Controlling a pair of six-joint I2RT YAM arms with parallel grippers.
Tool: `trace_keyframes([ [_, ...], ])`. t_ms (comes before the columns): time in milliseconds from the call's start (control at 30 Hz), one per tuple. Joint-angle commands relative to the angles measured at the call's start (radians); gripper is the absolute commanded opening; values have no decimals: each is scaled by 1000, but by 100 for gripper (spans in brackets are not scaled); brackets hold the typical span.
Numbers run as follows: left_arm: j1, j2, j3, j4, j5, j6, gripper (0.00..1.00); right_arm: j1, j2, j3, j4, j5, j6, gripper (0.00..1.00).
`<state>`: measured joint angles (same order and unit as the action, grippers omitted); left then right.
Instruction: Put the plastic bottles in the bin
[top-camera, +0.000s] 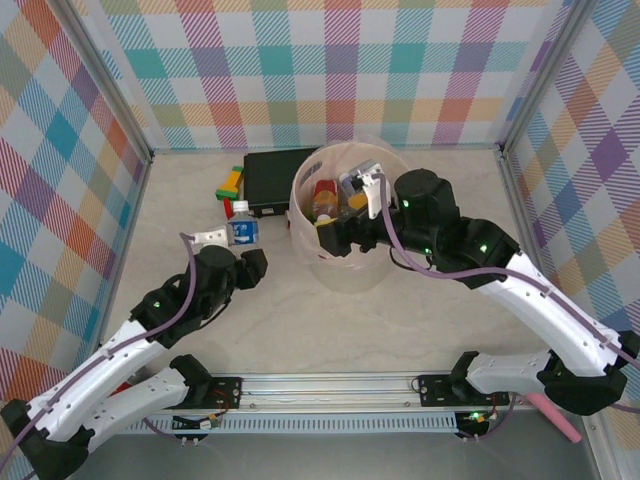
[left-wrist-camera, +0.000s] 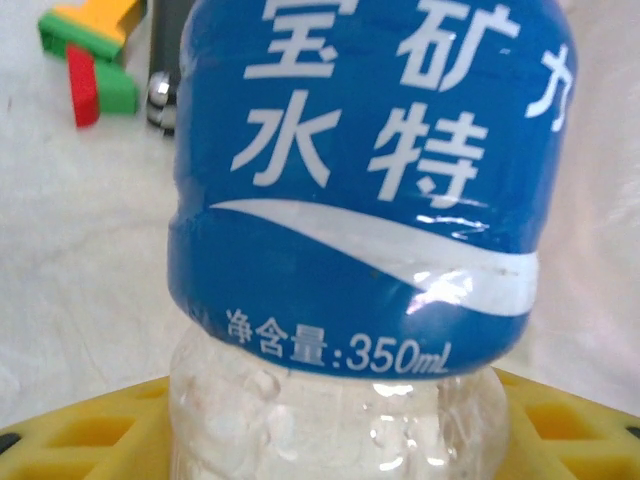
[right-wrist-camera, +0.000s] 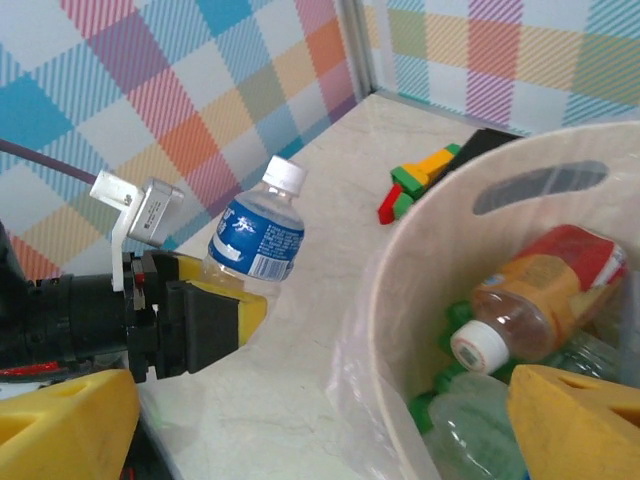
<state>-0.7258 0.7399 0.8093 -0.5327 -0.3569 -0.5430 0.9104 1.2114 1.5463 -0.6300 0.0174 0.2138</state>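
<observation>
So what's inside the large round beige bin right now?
An orange-labelled bottle lies on top of green and clear plastic bottles. The floor of the bin is hidden beneath them.

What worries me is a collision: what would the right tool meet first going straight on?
Probably the lined wall of the bin, which runs between the fingers of the right tool; depth is unclear.

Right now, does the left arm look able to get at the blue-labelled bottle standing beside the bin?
Yes, it looks so. The left gripper is at the bottle, with its yellow fingers against both sides of the lower body, apparently gripping it. Nothing stands between them.
</observation>
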Motion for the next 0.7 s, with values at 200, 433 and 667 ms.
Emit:
trace_keyframes([
  [200, -37, -10, 179, 15, 159, 272, 61, 3, 137, 206, -55, -106, 42, 86],
  [433, -68, 6, 237, 18, 246, 319, 60, -28, 246, 321, -60, -224, 96, 80],
  [667, -81, -12, 231, 28, 289, 316, 60, -62, 345, 401, -32, -347, 176, 72],
])
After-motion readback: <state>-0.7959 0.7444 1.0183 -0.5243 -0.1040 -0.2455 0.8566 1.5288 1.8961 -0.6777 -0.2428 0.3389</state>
